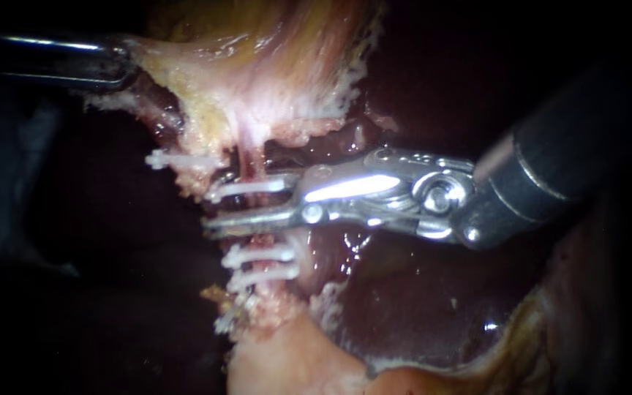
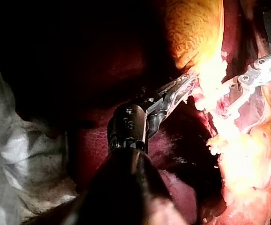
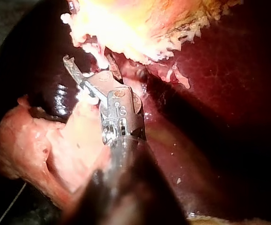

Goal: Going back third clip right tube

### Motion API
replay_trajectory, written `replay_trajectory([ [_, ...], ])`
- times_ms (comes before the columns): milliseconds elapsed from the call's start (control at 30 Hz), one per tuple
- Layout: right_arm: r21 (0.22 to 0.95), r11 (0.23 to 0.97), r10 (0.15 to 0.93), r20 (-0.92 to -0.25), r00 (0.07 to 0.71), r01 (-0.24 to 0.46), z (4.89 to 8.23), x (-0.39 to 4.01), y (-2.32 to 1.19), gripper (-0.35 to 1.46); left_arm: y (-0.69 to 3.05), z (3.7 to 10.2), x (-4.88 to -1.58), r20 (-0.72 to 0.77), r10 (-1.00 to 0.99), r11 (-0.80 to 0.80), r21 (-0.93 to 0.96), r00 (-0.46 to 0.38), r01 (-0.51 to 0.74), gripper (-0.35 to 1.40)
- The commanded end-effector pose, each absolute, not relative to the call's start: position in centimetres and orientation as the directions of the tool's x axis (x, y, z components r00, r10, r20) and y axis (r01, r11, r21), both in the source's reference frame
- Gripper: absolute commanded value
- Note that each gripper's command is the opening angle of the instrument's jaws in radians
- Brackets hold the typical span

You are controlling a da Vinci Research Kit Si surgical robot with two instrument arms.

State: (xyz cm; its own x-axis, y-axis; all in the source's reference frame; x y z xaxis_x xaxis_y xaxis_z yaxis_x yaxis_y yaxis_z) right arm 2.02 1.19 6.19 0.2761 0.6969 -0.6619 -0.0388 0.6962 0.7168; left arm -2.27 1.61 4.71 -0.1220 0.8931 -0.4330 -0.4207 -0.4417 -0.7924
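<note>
Though thin, pink tube (image 1: pixel 251 162) with white clips (image 1: pixel 261 255).

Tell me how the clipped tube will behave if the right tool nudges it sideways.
The tube looks thin and soft, so it would probably bend, not resist. Its wet look suggests slipperiness. The white clips look stiff; pushing them might tear it.

The tube (image 1: pixel 251 157) is seen running top to bottom at centre, with the liver (image 1: pixel 418 307) behind it. The tool of the right instrument (image 1: pixel 213 211) is laid across it from the right, jaws apart. The upper clip (image 1: pixel 250 188) sits between them and the lower clips (image 1: pixel 257 256) just below. At upper left, tissue (image 1: pixel 184 66) is clamped by the left instrument (image 1: pixel 122 66).
</note>
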Motion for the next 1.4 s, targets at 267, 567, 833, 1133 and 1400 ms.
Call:
replay_trajectory([
  [267,0.586,0.810,0.566,-0.775,0.282,-0.017,6.01,1.42,1.10,0.50,1.59,4.70,-2.26,-0.433,0.893,-0.442,-0.792,-0.122,-0.421,-0.35],
  [567,0.514,0.858,0.489,-0.824,0.285,0.016,5.73,0.67,1.16,0.50,1.59,4.70,-2.27,-0.434,0.893,-0.442,-0.792,-0.122,-0.421,-0.35],
  [833,0.472,0.880,0.441,-0.852,0.284,0.048,5.59,0.33,1.10,0.50,1.59,4.70,-2.26,-0.434,0.893,-0.442,-0.792,-0.122,-0.421,-0.35],
  [1133,0.456,0.888,0.424,-0.860,0.283,0.056,5.58,0.29,1.09,0.50,1.54,4.76,-2.33,-0.437,0.891,-0.445,-0.788,-0.121,-0.425,-0.35],
  [1400,0.451,0.891,0.418,-0.863,0.283,0.059,5.58,0.28,1.09,0.50,1.48,5.07,-2.60,-0.446,0.886,-0.455,-0.787,-0.126,-0.418,-0.35],
])
